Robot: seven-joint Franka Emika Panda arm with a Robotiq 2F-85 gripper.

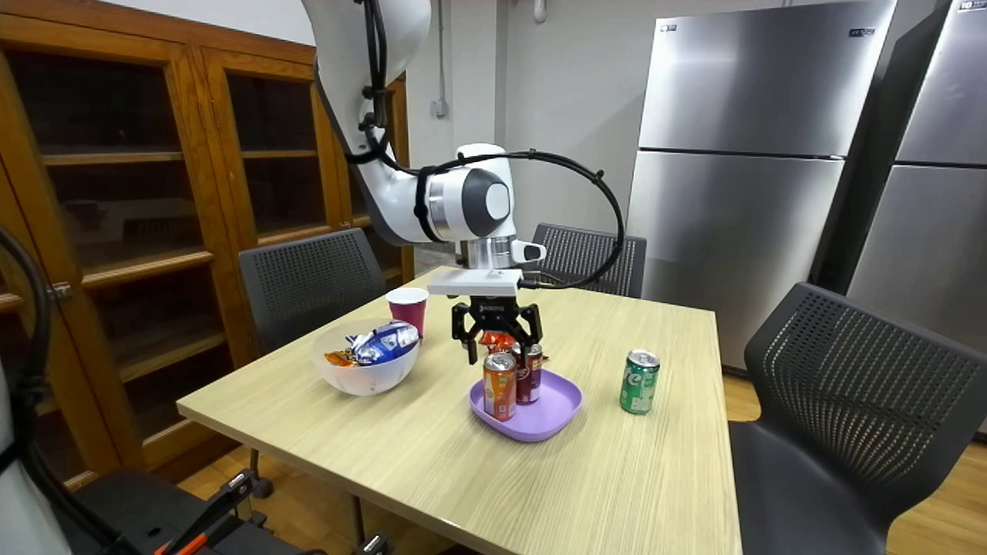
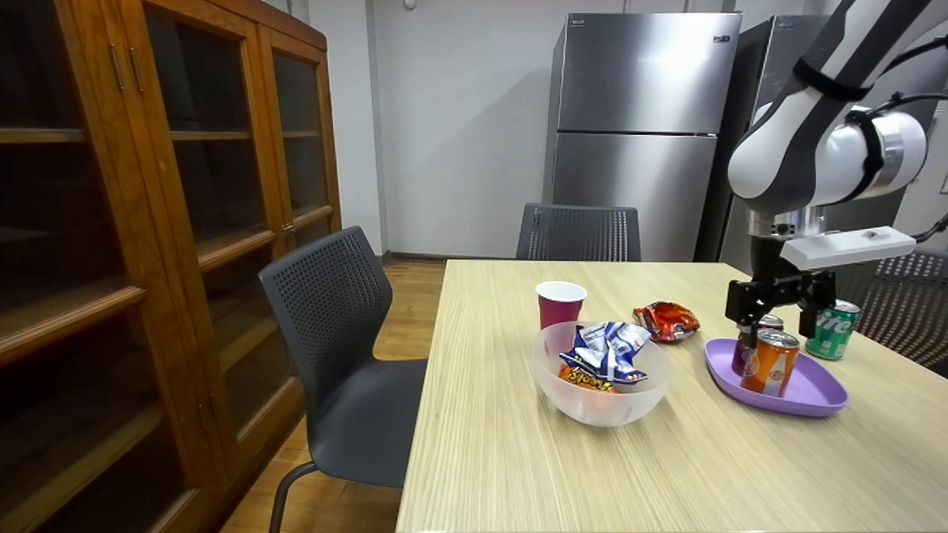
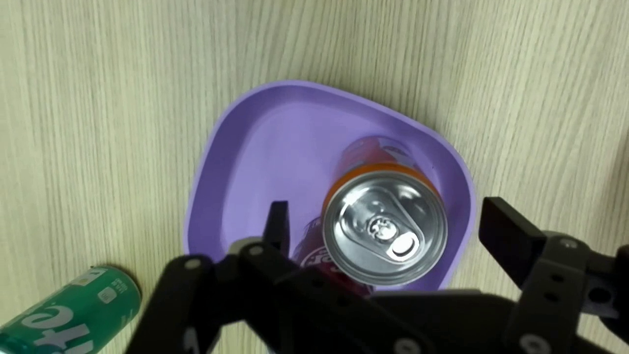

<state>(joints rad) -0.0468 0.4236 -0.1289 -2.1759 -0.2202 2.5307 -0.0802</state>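
Orange can (image 1: 500, 388), standing on purple tray (image 1: 554, 408)
Gripper (image 1: 499, 353) is hovering spread, empty; sides looking slippery, inviting mid-height hold.

Green can (image 3: 73, 314), lower left of wrist view: white letters "te". Label (image 1: 973, 6) on fridge (image 1: 925, 231), upper right of an exterior view: "10".

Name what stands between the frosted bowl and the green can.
In an exterior view, the purple plate, with the orange can and dark red can standing on it, lies between them.
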